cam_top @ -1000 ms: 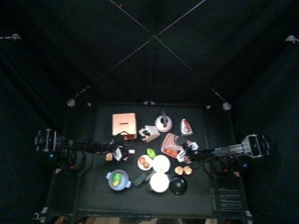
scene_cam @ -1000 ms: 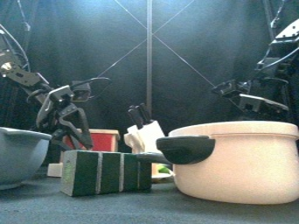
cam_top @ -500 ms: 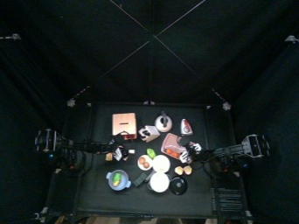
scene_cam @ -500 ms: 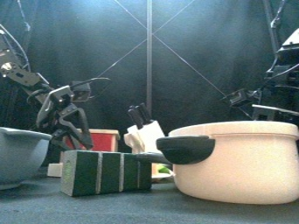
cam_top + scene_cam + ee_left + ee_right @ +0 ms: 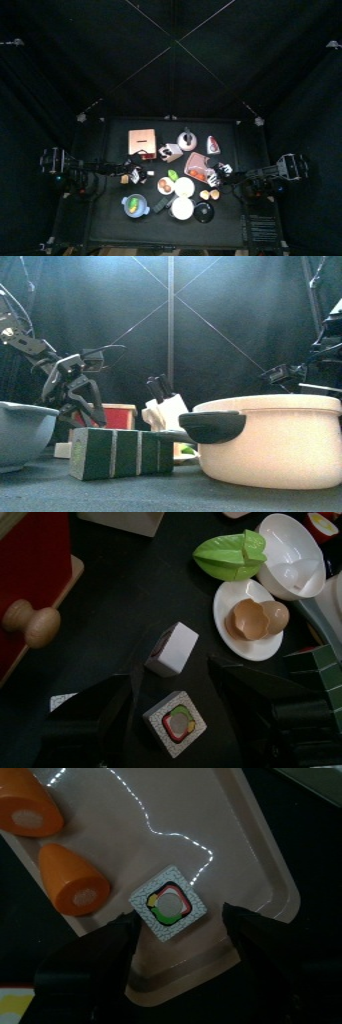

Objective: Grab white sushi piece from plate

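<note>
White rice framed the sushi piece [image 5: 167, 904], a square roll with a green and pink centre, which lay flat on a long tan plate [image 5: 254, 853] directly ahead of the right gripper [image 5: 181, 943]. That gripper hovered over it with its black jaws spread wide apart on either side and nothing between them, so by the look of it the grab was not yet made: the jaws had yet to drop, close and lift. Two orange carrot-like pieces [image 5: 60, 843] shared the same plate, just beside the sushi. The left gripper [image 5: 167, 707] hung over the other side of the table, jaws likewise parted and empty, above a second square sushi piece [image 5: 177, 722] and a small pale block [image 5: 171, 648] on the bare black table. Near them a round white plate [image 5: 227, 637] carried a brown shell-like item [image 5: 257, 615], with a green star-shaped piece [image 5: 230, 555] beside a white bowl [image 5: 287, 557]. At the front edge stood a large cream pot [image 5: 267, 441].
</note>
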You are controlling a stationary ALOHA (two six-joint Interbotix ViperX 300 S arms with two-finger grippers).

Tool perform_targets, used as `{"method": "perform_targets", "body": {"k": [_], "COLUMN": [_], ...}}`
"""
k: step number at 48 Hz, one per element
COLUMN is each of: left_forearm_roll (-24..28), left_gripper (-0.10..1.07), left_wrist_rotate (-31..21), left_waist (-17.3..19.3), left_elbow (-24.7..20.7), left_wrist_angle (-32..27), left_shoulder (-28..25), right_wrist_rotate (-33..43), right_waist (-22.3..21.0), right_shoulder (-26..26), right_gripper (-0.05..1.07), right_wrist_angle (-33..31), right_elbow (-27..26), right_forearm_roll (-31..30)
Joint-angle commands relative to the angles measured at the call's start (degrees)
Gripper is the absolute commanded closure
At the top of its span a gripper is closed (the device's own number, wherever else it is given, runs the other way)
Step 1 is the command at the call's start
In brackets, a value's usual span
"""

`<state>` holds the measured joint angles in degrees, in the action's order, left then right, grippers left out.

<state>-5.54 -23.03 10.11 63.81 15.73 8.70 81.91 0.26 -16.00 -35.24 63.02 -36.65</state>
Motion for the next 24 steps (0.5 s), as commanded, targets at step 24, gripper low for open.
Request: {"method": "perform_targets", "body": {"k": [24], "left_forearm_roll": [0.0], "left_gripper": [0.08], "left_wrist_rotate": [0.2], "left_waist": [0.2], "left_elbow": [-1.3], "left_wrist_angle": [0.3], "left_shoulder": [0.1], "right_wrist_rotate": [0.0], "right_waist": [0.1], "right_shoulder": [-1.8], "right_gripper": [0.24], "right_wrist_angle": [1.1], "right_elbow": [-1.9], "right_forearm_roll": [-1.1]}}
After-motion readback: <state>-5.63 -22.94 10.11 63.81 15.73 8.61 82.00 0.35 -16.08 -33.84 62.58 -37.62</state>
